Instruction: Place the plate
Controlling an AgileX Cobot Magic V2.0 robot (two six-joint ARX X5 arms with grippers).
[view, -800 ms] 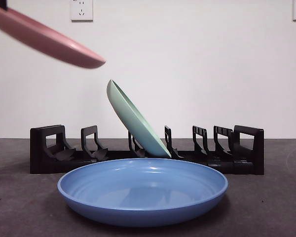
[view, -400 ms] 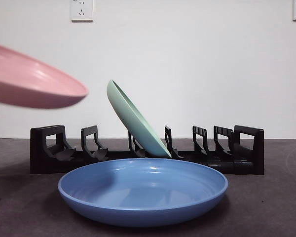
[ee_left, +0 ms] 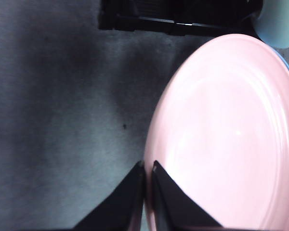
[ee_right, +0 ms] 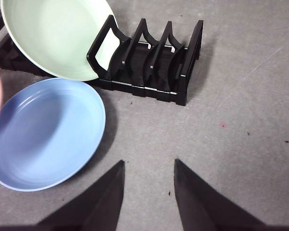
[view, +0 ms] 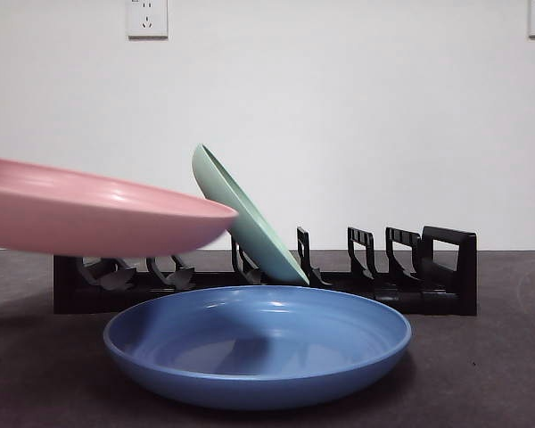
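The left claw (ee_left: 145,168) pinches the pink plate (view: 89,218) at its rim, so it may slip onto the blue plate (view: 259,343) at 5 o'clock.

Your left gripper (ee_left: 147,168) pinches the rim of the round, glossy pink plate (ee_left: 226,134), jaws nearly closed on its edge. Beyond it you see grey table surface (ee_left: 62,120), the black plastic rack (ee_left: 183,17), and what looks like a pale green plate (ee_left: 279,24).
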